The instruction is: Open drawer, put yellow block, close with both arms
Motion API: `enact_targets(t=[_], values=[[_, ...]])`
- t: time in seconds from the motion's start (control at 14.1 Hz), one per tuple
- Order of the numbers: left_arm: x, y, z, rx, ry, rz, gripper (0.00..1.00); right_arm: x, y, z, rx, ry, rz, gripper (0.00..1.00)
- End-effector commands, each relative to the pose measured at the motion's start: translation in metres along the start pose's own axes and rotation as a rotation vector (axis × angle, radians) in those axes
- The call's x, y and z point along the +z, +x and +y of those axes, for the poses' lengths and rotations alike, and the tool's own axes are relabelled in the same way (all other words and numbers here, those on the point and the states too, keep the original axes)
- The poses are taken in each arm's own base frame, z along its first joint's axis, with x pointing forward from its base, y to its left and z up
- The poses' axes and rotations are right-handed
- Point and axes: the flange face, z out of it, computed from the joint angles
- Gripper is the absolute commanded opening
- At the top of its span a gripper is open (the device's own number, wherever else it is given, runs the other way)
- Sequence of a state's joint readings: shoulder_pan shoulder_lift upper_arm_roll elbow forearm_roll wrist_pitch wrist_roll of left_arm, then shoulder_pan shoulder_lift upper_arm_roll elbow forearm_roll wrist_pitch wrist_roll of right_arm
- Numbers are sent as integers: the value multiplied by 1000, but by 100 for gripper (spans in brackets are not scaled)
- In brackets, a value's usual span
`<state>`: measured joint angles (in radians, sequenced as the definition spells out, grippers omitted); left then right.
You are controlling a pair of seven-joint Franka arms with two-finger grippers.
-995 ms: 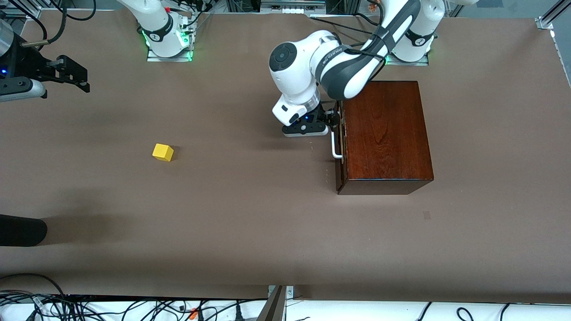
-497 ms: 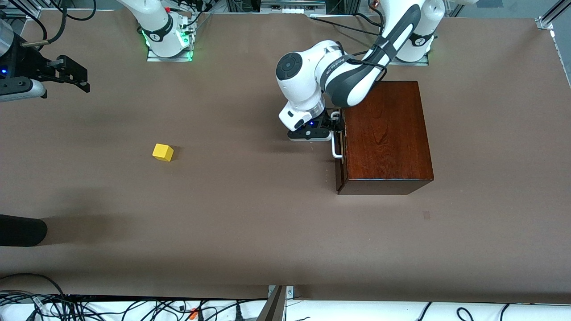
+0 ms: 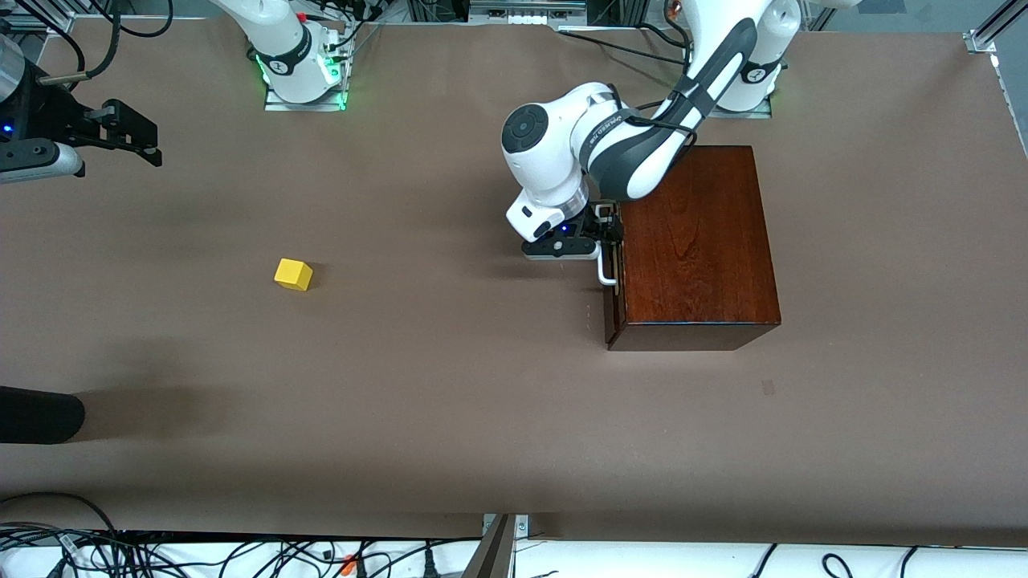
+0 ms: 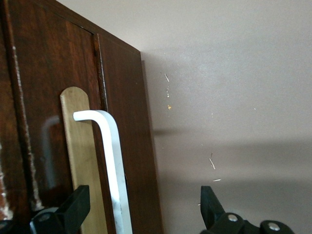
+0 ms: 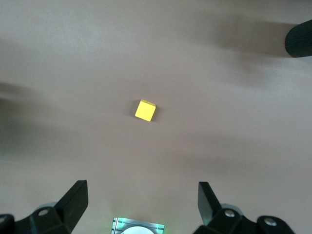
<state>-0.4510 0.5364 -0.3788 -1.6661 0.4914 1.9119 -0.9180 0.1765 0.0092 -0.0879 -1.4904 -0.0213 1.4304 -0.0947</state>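
The drawer sits shut in the dark mahogany box, its reddish-brown front facing the right arm's end of the table. Its white bar handle also shows in the left wrist view. My left gripper is open at the drawer front, and its jaws straddle the handle without closing on it. The yellow block lies alone on the table toward the right arm's end. My right gripper waits open, high over the table, with the block below its open jaws.
The brown table stretches between the block and the box. A black rounded object juts in at the table's edge at the right arm's end, nearer the camera; it also shows in the right wrist view. Cables lie along the table's front edge.
My left gripper has moved toward the drawer front and slid along the handle, so its fingers now straddle the bar. The right arm, the block and the box have not moved.
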Motion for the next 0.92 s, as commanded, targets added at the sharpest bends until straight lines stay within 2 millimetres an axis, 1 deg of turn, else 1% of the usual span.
enact_targets(t=[0.0,0.43,0.85], values=[[3,3,-1,7,2,23,100,-5,0,1,-7,15,-5,100],[17,3,6,2,-2,9,100,-5,1,1,-9,15,-3,100],[18,3,7,-3,2,13,100,-5,1,1,-9,15,-5,100]])
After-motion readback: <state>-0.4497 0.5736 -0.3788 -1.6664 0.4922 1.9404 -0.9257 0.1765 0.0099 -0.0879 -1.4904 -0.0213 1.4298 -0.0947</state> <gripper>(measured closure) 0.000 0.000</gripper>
